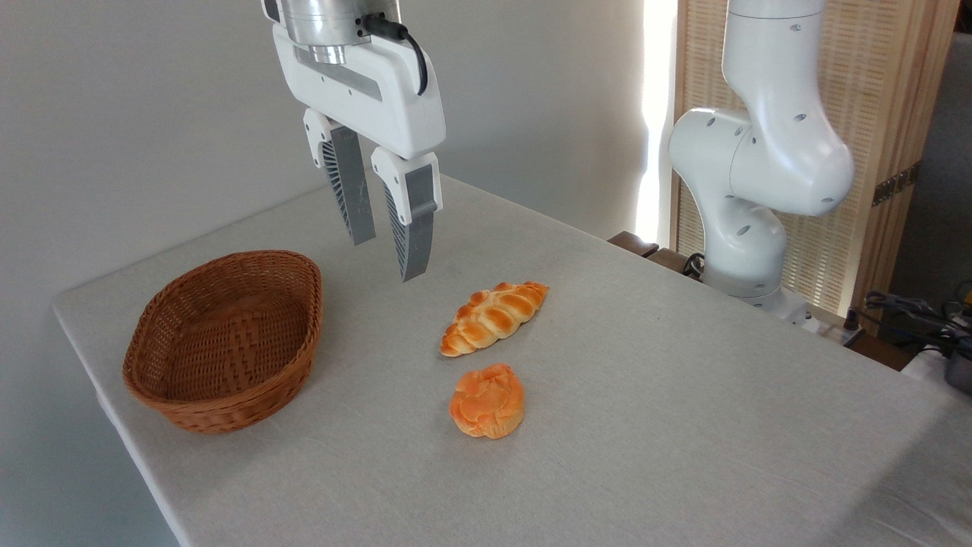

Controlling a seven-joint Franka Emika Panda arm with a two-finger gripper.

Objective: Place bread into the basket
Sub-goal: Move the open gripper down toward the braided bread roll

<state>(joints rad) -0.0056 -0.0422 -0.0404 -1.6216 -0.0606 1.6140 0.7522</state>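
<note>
Your bread (495, 317), a braided golden-brown loaf with pointed ends, lies flat near the middle of the bench (683, 425), its long axis running from 8 o'clock to 2 o'clock. Nothing touches it, and bare cloth surrounds it on every side.

At 6 o'clock from the loaf, near but apart, sits a round orange knotted bun (487, 400). At 9 o'clock, well apart, you have the oval wicker basket (225, 342), upright and with nothing in it; its left side stands close to the bench's left edge, and its front rim is near the edge that slants down toward the bottom of the frame.

Your pincer (383, 257) hangs in the air at about 10 o'clock from the loaf, above the cloth between basket and bread. Its two grey ribbed fingers (414, 228) point downward with a modest gap between them, and they grip nothing. The strip of cloth between loaf and basket is bare.

The arm's white base column (748, 190) rises off the far right edge of the bench, at 2 o'clock from the loaf, in front of a slatted wooden screen (873, 114). Cables and dark gear (926, 319) crowd the far right. No writing or brand mark is legible on anything you see here.
</note>
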